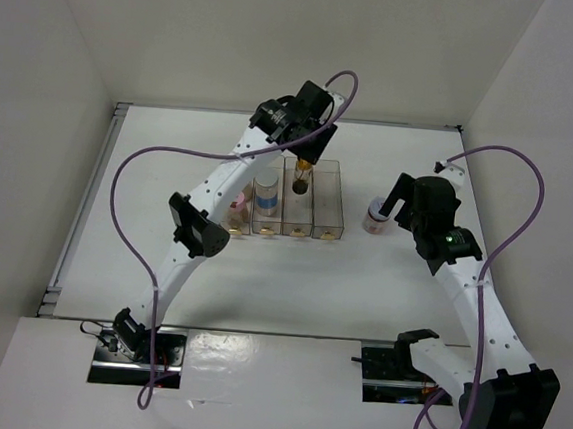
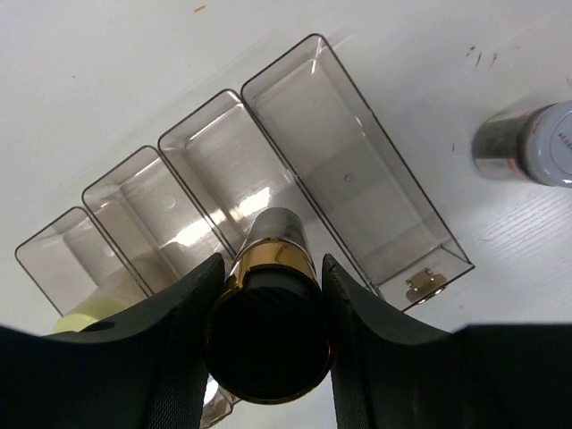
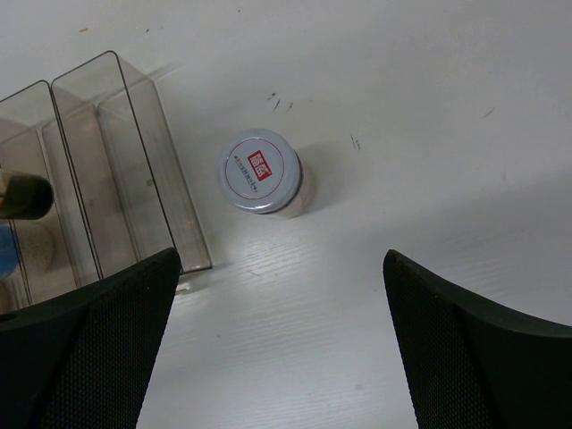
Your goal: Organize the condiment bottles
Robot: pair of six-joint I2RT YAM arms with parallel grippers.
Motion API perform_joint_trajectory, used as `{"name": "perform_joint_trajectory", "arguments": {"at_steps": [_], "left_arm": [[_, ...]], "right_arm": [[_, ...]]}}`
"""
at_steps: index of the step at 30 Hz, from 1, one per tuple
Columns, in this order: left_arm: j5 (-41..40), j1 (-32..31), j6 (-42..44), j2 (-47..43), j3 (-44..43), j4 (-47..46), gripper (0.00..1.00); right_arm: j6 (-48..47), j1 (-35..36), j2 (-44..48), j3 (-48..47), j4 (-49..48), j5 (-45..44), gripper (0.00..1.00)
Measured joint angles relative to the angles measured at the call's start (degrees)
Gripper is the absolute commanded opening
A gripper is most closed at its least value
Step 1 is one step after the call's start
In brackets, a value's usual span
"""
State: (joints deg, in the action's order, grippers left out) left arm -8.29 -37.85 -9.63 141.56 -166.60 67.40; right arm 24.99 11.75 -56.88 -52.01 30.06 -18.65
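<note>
My left gripper [image 1: 304, 168] is shut on the dark bottle with the gold cap [image 2: 268, 335] and holds it upright over the third clear bin [image 1: 297, 216] from the left. The pink-capped bottle [image 1: 238, 206] stands in the first bin. The clear bottle with the blue label [image 1: 266, 197] stands in the second. A yellow-green cap [image 2: 85, 313] shows in the first bin in the left wrist view. The white bottle with the purplish lid [image 3: 261, 170] stands on the table right of the bins. My right gripper [image 3: 281, 259] is open and empty, just near of it.
The four clear bins stand side by side mid-table; the fourth bin [image 2: 357, 170] holds nothing. White walls close in the table at the back and both sides. Purple cables loop from both arms.
</note>
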Motion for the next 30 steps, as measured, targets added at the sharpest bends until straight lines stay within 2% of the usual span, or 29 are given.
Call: {"name": "perform_joint_trajectory", "arguments": {"at_steps": [17,30], "left_arm": [[-1.9,1.0,-1.1,0.2,1.7,1.7,0.46],[0.2,1.0,-1.2,5.9,-0.7,1.8,0.46]], "right_arm": [[0.0,0.0,-0.4,0.0,0.0,0.0,0.98],[0.0,0.0,-1.0,0.0,0.0,0.0,0.98]]}}
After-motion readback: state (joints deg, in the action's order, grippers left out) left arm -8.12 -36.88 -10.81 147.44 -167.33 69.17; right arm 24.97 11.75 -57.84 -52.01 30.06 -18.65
